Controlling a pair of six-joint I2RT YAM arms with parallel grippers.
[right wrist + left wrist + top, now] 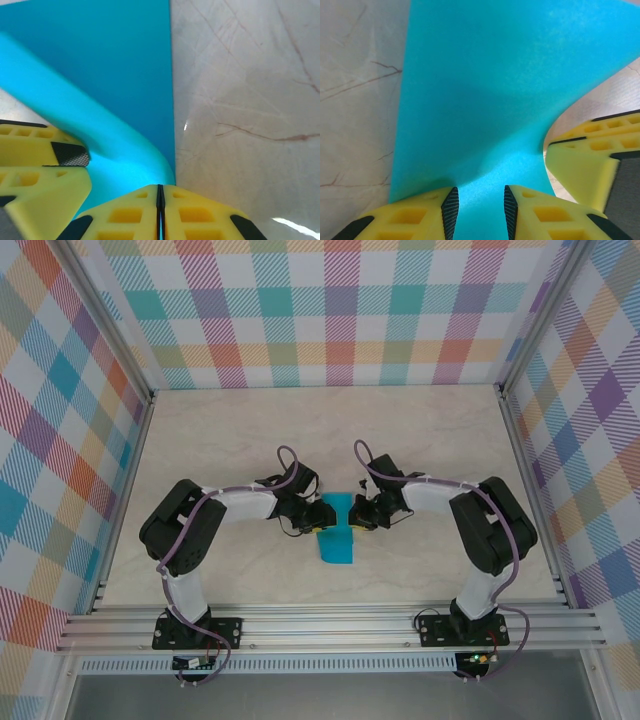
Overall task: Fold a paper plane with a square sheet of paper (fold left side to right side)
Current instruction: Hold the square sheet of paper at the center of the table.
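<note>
The square sheet of paper (337, 542), turquoise-blue, lies on the table between the two arms, partly folded over itself. My left gripper (317, 517) rests on its left part; in the left wrist view the gripper (480, 196) is open, with paper (485, 100) showing in the gap between its fingers. My right gripper (358, 514) is at the paper's right side. In the right wrist view it (160, 187) is shut on the paper's edge, and the sheet (110, 65) curls up in a roll toward the jaws. The right gripper's yellow fingers (592, 165) stand close by in the left wrist view.
The beige marbled tabletop (420, 440) stretches behind and to both sides of the paper. Checked walls (330, 310) close in the back and sides. An aluminium rail (330, 625) carries both arm bases at the near edge.
</note>
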